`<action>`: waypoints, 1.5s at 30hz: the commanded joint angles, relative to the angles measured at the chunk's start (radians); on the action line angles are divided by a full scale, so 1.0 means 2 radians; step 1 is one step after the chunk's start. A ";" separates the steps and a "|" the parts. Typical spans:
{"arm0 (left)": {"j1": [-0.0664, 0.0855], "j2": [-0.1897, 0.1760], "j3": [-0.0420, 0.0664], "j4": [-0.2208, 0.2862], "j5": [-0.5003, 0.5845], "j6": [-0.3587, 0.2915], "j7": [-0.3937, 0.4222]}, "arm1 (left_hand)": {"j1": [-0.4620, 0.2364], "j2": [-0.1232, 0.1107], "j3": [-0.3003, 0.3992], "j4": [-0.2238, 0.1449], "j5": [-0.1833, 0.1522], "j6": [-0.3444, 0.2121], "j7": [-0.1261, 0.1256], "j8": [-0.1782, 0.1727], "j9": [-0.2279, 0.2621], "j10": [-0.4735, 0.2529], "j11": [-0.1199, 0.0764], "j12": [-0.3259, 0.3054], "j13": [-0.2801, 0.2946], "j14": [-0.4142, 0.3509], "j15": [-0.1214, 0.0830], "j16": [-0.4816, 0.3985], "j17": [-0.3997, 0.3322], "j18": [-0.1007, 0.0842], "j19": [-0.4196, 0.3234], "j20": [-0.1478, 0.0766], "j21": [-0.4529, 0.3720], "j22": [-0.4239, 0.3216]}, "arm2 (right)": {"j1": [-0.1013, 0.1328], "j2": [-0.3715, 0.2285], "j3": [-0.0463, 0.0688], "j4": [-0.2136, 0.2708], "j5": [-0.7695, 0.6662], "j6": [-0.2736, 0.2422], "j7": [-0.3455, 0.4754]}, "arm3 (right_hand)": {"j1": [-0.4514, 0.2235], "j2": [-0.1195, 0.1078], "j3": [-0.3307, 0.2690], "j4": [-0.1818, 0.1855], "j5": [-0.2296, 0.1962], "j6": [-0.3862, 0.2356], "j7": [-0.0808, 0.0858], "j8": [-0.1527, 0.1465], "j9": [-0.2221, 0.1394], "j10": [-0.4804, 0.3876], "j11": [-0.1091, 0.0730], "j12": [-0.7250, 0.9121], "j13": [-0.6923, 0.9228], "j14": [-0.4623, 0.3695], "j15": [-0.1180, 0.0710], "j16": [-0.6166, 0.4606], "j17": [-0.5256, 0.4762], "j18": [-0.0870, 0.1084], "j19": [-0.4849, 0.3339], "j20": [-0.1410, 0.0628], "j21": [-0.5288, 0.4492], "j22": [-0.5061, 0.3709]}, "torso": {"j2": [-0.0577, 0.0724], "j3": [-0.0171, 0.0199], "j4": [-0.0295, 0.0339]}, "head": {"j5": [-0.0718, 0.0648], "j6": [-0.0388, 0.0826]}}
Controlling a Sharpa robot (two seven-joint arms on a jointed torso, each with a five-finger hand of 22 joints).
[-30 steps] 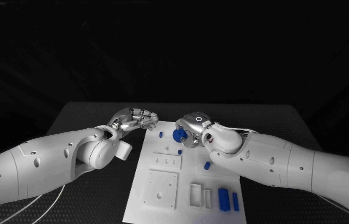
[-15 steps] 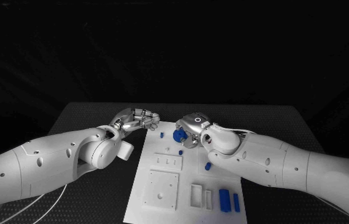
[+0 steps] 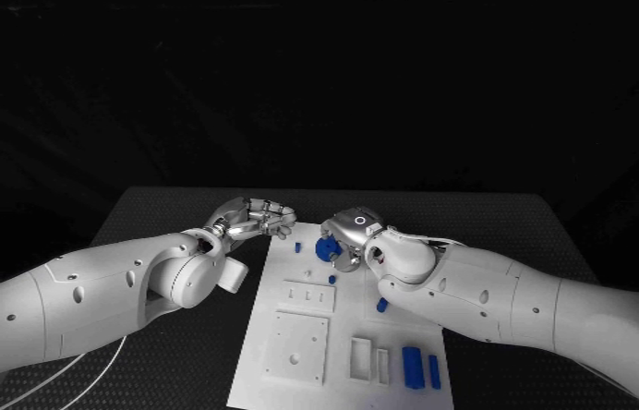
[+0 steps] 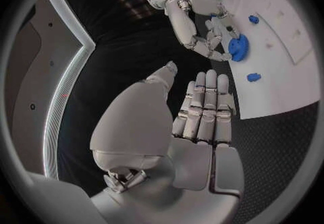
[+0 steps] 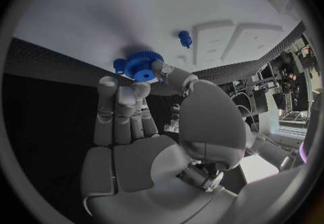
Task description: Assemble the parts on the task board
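Since a second ago the right robot hand [image 3: 349, 235] has crept a little toward the left one, staying at the far end of the task board [image 3: 300, 341], while the left robot hand [image 3: 253, 218] has barely shifted. On the black tabletop [image 3: 160, 216] the white board lies lengthwise, and the right robot hand reaches over its far end, fingertips [image 5: 159, 67] touching the blue gear [image 5: 140, 64]; the right wrist view shows thumb and a finger at the gear's rim, so it appears pinched. The gear [image 3: 328, 248] sits at the board's far end, just under that hand. The left robot hand hovers off the board's far left corner, and the left wrist view shows its fingers [image 4: 206, 102] straight and side by side with the thumb apart, grasping nothing. A small blue peg [image 3: 297, 247] stands near the far left edge of the board, another small blue piece [image 3: 331, 279] lies just nearer than the gear, and a blue piece [image 3: 381, 305] shows beside the right arm. Two long blue bars [image 3: 412, 366] lie at the board's near right corner beside pale rectangular slots [image 3: 357, 356].
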 commanded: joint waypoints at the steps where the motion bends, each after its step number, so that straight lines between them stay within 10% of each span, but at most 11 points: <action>1: 0.001 0.002 0.001 0.001 -0.001 0.007 0.003 | 0.003 -0.003 -0.001 0.004 -0.003 0.002 0.002 -0.002 -0.001 0.004 0.000 -0.003 -0.001 0.001 0.002 -0.002 0.001 0.006 -0.003 0.001 -0.002 0.009 | -0.001 0.002 -0.001 -0.004 -0.004 0.000 0.002 | -0.001 -0.004 0.001 -0.003 -0.003 0.047 -0.003 -0.001 -0.001 -0.016 -0.008 0.002 -0.001 -0.001 -0.002 -0.002 0.001 0.015 0.000 0.000 0.001 0.004 | 0.000 -0.0001 -0.0003 | 0.000 0.000; 28: 0.001 0.001 0.001 0.000 -0.002 0.005 0.001 | 0.004 -0.003 -0.001 0.005 -0.003 0.002 0.003 -0.002 -0.001 0.005 0.000 -0.004 -0.001 0.002 0.002 -0.003 0.001 0.006 -0.003 0.001 -0.002 0.009 | -0.003 -0.001 -0.004 -0.006 0.027 0.004 0.005 | -0.011 -0.007 -0.027 -0.033 -0.008 -0.007 0.014 -0.032 -0.020 -0.028 0.009 0.003 -0.003 -0.008 0.013 -0.006 0.006 0.015 -0.008 0.004 -0.004 0.005 | 0.000 0.0003 -0.0007 | 0.001 -0.001; 38: 0.001 0.001 0.001 0.000 -0.002 0.005 0.001 | 0.006 -0.003 -0.001 0.005 -0.003 0.001 0.003 -0.003 -0.001 0.005 0.000 -0.005 -0.001 0.002 0.002 -0.003 0.001 0.006 -0.003 0.001 -0.002 0.009 | -0.003 -0.005 -0.004 -0.014 0.037 0.020 0.012 | 0.012 -0.006 -0.011 -0.063 0.190 -0.023 0.015 -0.035 -0.022 -0.036 0.009 0.007 -0.003 -0.012 0.014 -0.008 0.010 0.015 -0.012 0.008 -0.005 0.006 | 0.000 0.0006 -0.0014 | 0.000 -0.001; 45: 0.001 0.001 0.000 0.000 -0.002 0.004 0.001 | 0.006 -0.003 -0.002 0.005 -0.003 0.001 0.003 -0.003 -0.002 0.005 0.000 -0.005 -0.001 0.002 0.002 -0.003 0.001 0.006 -0.003 0.001 -0.002 0.009 | -0.003 -0.009 -0.004 -0.015 0.046 0.024 0.014 | 0.019 -0.002 0.000 -0.064 0.225 -0.023 0.014 -0.032 -0.023 -0.036 0.008 0.010 -0.004 -0.012 0.014 -0.009 0.011 0.015 -0.011 0.010 -0.004 0.006 | 0.000 0.0003 -0.0012 | -0.002 -0.002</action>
